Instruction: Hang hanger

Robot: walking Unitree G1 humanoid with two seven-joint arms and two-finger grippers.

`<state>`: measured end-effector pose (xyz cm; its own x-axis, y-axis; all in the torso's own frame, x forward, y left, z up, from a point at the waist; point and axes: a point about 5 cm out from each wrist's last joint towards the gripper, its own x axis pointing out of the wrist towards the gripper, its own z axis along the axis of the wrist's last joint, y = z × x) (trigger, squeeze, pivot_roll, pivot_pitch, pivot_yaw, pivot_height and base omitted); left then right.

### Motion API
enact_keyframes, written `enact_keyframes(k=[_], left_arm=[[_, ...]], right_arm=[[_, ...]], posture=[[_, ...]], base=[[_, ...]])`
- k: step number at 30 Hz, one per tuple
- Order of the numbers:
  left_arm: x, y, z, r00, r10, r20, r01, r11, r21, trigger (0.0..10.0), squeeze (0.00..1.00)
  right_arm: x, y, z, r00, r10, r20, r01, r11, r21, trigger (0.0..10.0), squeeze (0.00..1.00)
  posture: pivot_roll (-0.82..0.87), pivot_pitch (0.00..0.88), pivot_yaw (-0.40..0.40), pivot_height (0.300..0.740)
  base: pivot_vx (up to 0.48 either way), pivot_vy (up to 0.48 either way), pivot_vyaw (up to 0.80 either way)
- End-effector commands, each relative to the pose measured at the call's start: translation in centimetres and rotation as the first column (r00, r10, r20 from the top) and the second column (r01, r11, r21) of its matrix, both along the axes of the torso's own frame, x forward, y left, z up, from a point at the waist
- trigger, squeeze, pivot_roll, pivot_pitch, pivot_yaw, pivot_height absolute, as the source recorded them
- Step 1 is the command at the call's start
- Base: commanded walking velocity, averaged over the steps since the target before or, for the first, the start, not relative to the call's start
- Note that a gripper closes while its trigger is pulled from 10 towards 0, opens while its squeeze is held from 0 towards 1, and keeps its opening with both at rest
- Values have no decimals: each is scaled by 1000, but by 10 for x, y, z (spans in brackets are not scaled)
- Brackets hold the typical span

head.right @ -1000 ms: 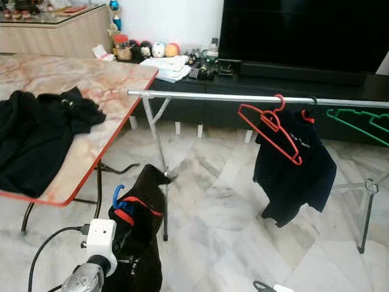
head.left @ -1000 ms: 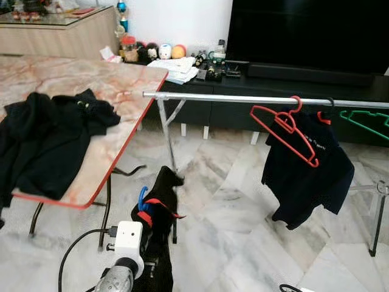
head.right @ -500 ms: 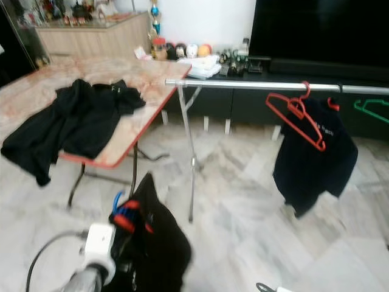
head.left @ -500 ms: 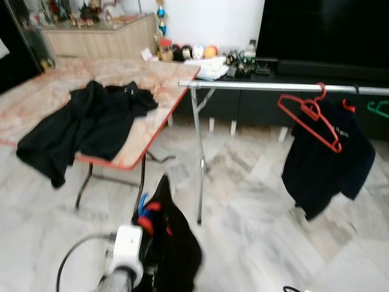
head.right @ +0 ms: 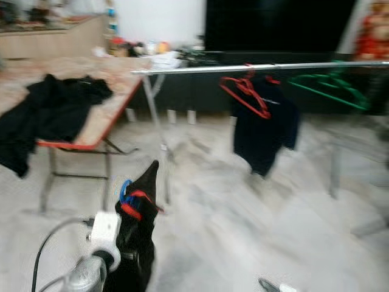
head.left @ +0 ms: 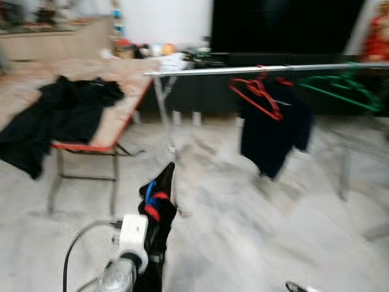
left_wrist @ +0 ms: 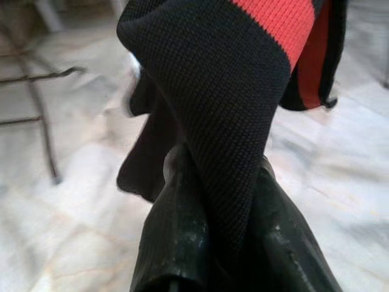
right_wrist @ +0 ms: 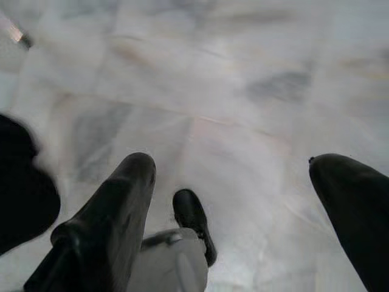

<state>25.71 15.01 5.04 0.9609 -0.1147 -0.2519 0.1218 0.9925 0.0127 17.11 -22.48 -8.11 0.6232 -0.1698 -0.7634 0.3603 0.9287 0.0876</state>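
Note:
My left gripper (left_wrist: 222,201) is shut on a black garment (head.left: 159,228) with red trim, held low in front of me. A blue hanger hook (head.left: 148,191) sticks out of the garment's red collar. In the left wrist view the fabric (left_wrist: 237,109) is pinched between the fingers and their tips show on either side of it. Ahead runs a silver clothes rail (head.left: 243,69). On it hang a bare red hanger (head.left: 255,94), a dark shirt (head.left: 273,137) and a green hanger (head.left: 334,91). My right gripper (right_wrist: 234,163) hangs open over the marble floor, holding nothing.
A marble-topped folding table (head.left: 115,118) stands to the left with black clothes (head.left: 55,115) heaped on it. A dark TV (head.left: 285,27) and a low cabinet with small items lie behind the rail. The rail's legs (head.left: 164,115) stand on the floor ahead.
The whole picture has shifted and blurred, so the camera is moving; more of the rail's right end and the green hanger has come into view. The garment stays in my left gripper.

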Motion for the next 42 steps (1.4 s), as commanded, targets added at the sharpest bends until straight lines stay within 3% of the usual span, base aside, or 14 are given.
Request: enact_keyframes(k=[1, 9, 17, 23, 28, 29, 31, 32, 33, 35, 36, 37, 40, 42], left_arm=[[2, 4, 3, 1000, 5, 12, -5, 1000, 15, 10000, 0], [6, -1, 10, 998, -59, 3, 59, 998, 13, 10000, 0], [12, -9, 11, 987, -137, -79, 145, 984, 101, 10000, 0], [19, -14, 17, 970, -207, -130, 222, 968, 114, 10000, 0], [27, -20, 28, 953, -265, -147, 282, 954, 106, 10000, 0], [30, -22, 32, 946, -288, -147, 304, 947, 103, 10000, 0], [34, -27, 40, 930, -335, -151, 351, 932, 95, 10000, 0], [34, -27, 40, 930, -335, -151, 351, 932, 95, 10000, 0], [36, -30, 46, 919, -366, -145, 382, 919, 96, 10000, 0], [39, -35, 52, 908, -399, -132, 412, 907, 93, 10000, 0], [40, -36, 54, 906, -404, -127, 416, 905, 91, 10000, 0], [41, -37, 55, 904, -409, -123, 421, 903, 91, 10000, 0], [44, -42, 62, 896, -430, -111, 439, 894, 88, 10000, 0], [44, -44, 65, 891, -441, -107, 451, 888, 87, 10000, 0]], right_arm=[[1, 4, 0, 1000, -5, 17, 5, 1000, 12, 10000, 0], [9, 9, 4, 996, 22, 84, -24, 999, 22, 10000, 0], [17, 12, 11, 979, 101, 175, -106, 994, 20, 10000, 0], [26, 19, 19, 932, 252, 260, -263, 965, 7, 10000, 0], [31, 29, 23, 868, 385, 313, -415, 909, 33, 10000, 0], [32, 31, 24, 853, 408, 327, -443, 896, 39, 10000, 0], [110, 28, 93, 651, 469, 597, -532, 843, -82, 10000, 0], [110, 28, 93, 651, 469, 597, -532, 843, -82, 10000, 0], [124, 29, 112, 581, 469, 665, -550, 828, -104, 10000, 0], [127, 29, 119, 541, 475, 694, -572, 813, -110, 10000, 0], [127, 29, 121, 532, 477, 699, -585, 804, -104, 10000, 102], [127, 30, 121, 521, 481, 705, -601, 793, -97, 10000, 941], [127, 36, 122, 488, 468, 737, -664, 747, -34, 10000, 1000], [119, 35, 126, 432, 504, 748, -710, 701, -63, 10000, 1000]], posture=[[-37, 13, 57, 740], [-23, 7, 69, 740], [-27, 8, 81, 740], [-21, 4, 84, 740], [-27, 2, 82, 740], [-30, 3, 82, 740], [-38, 2, 84, 740], [-38, 2, 84, 740], [-50, 0, 89, 740], [-50, 0, 89, 740], [-54, 0, 91, 740], [-54, 0, 91, 740], [-58, 0, 92, 740], [-58, 0, 92, 740]], base=[[0, 0, 0], [0, 0, 0], [0, 0, 0], [0, 0, 0], [0, 0, 0], [0, 0, 0], [0, 0, 0], [0, 0, 0], [0, 0, 0], [0, 0, 0], [0, 0, 0], [0, 0, 0], [0, 0, 0], [0, 0, 0]])
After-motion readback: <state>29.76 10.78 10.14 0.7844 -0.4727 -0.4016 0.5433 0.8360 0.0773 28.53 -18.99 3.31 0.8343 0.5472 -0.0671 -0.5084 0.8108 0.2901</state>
